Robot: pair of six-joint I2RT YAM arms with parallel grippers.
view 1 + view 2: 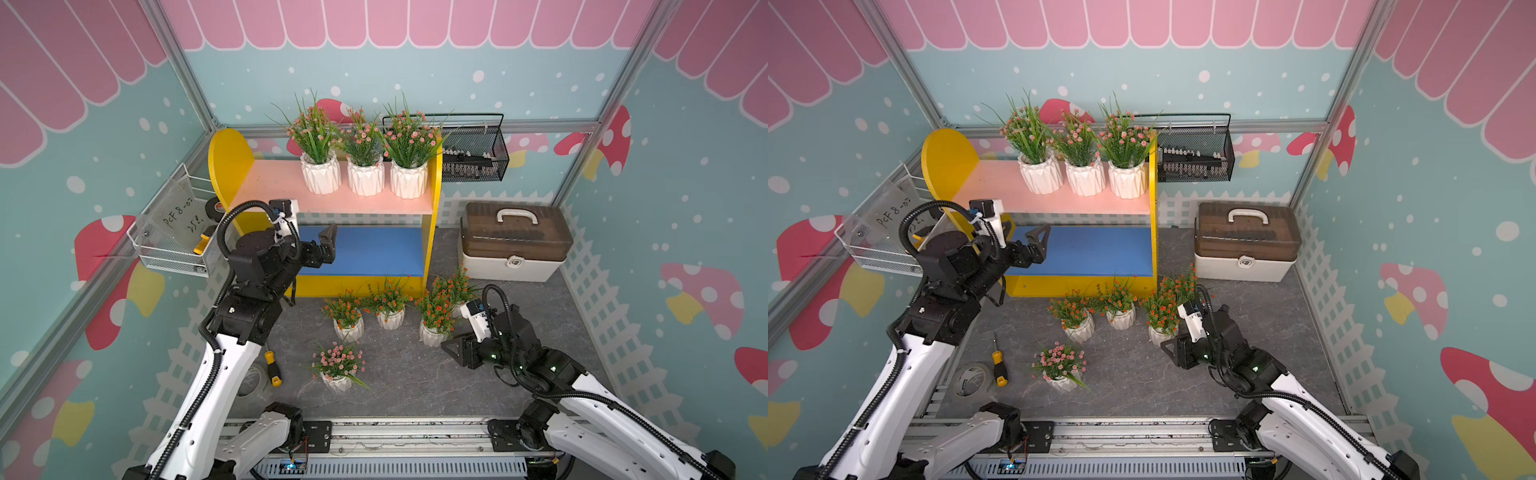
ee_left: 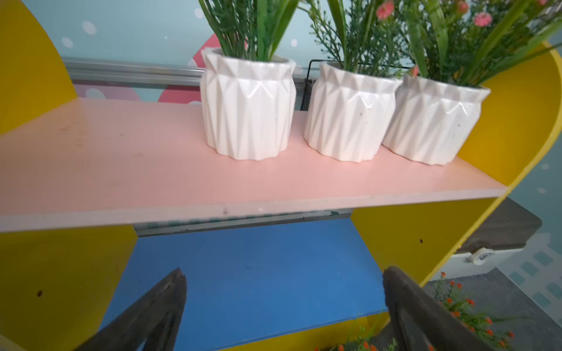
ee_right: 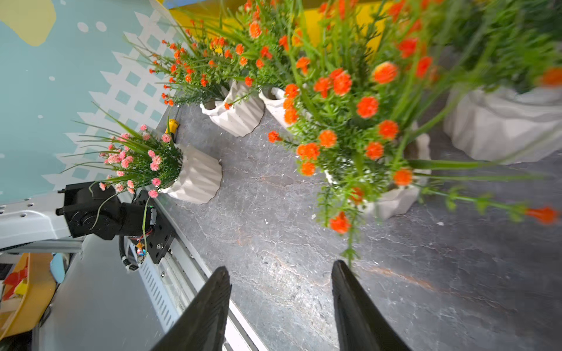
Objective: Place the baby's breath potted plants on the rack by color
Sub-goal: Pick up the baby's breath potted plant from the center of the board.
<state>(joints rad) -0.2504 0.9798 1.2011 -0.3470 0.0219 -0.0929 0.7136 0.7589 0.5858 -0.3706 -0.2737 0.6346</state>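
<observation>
Pink-blossomed plants (image 1: 361, 174) in three white faceted pots line the yellow-sided rack's (image 1: 228, 162) upper board; the fourth pink plant (image 1: 337, 368) and four orange-red plants (image 1: 388, 299) wait on the grey worktop (image 1: 415, 386). Left gripper (image 1: 330, 244), right gripper (image 1: 451, 353): fingers apart, empty.

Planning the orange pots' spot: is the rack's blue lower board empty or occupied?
Empty: the blue lower board is bare in both top views and the left wrist view.

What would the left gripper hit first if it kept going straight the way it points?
The left gripper, open, points toward the rack's upper tier. It would probably meet the pink board or a pot on it first, though depth is unclear.
</observation>
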